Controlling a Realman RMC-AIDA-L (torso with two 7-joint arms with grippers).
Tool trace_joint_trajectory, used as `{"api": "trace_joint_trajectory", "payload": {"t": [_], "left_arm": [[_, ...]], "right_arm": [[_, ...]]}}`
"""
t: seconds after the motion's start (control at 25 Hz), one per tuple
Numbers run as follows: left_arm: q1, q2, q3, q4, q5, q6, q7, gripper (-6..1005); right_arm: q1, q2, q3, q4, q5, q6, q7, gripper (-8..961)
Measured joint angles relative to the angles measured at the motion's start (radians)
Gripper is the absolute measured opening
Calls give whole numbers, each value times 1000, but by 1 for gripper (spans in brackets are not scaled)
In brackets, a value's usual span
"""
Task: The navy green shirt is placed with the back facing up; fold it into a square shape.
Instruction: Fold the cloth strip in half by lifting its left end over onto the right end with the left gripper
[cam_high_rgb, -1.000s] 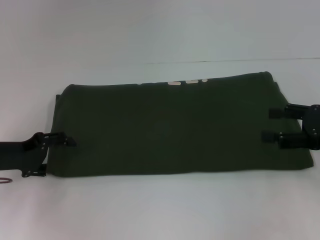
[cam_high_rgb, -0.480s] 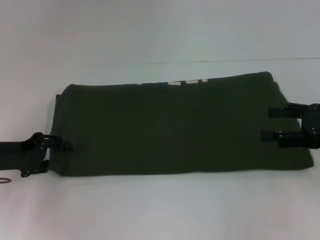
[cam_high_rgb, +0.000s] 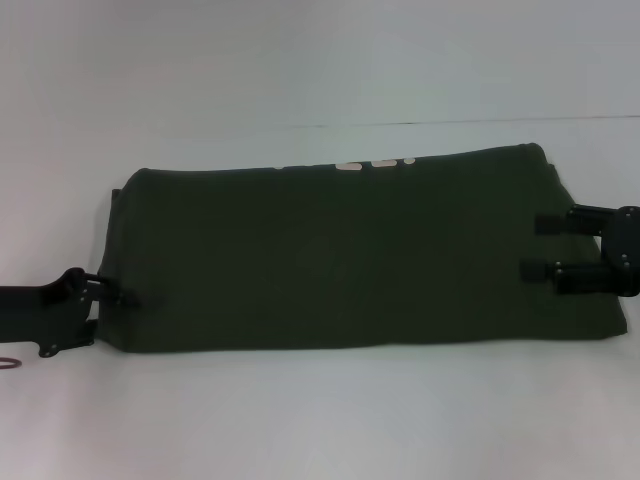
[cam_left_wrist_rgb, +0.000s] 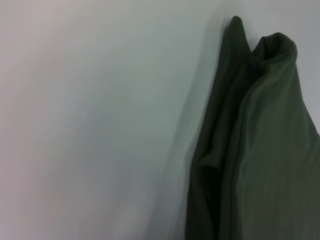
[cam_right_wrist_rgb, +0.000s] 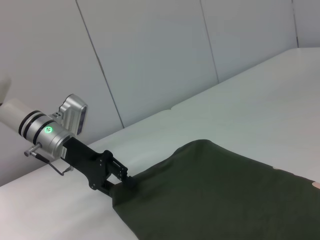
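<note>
The navy green shirt (cam_high_rgb: 340, 255) lies on the white table as a long folded band, plain side up. Bits of cream lettering (cam_high_rgb: 375, 163) peek out at its far edge. My left gripper (cam_high_rgb: 105, 318) is at the shirt's near left corner, half closed, with one finger on the cloth edge. It also shows in the right wrist view (cam_right_wrist_rgb: 116, 181), against that corner of the shirt (cam_right_wrist_rgb: 210, 195). My right gripper (cam_high_rgb: 540, 247) is open, with both fingers lying over the shirt's right end. The left wrist view shows the bunched folds of the shirt's edge (cam_left_wrist_rgb: 260, 150) and much bare table.
The white table (cam_high_rgb: 320, 420) runs around the shirt on all sides. A thin brown ring (cam_high_rgb: 10, 362) lies at the near left edge of the head view. A pale panelled wall (cam_right_wrist_rgb: 150, 60) stands behind the table.
My left gripper has partly closed at the shirt's left edge. The right gripper and the shirt have hardly moved.
</note>
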Motion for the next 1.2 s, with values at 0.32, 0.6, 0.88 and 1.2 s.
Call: {"api": "trace_joint_trajectory", "payload": {"t": [0.32,0.6,0.88,1.2], "left_arm": [[0,-1,5,-1,-3,-1,-5,307],[0,0,5,-1,-6,-4,-5,99],[-2,3,0,4,-7,-7,5,17],[11,24,-8,70,-8,20,13,16]], "right_arm": [[3,3,-4,0,0,8,6,931],[3,3,-6,-1,0,16,6,931],[9,4,-6,0,0,18,6,931],[11,4,-6,8,0,60,7,931]]}}
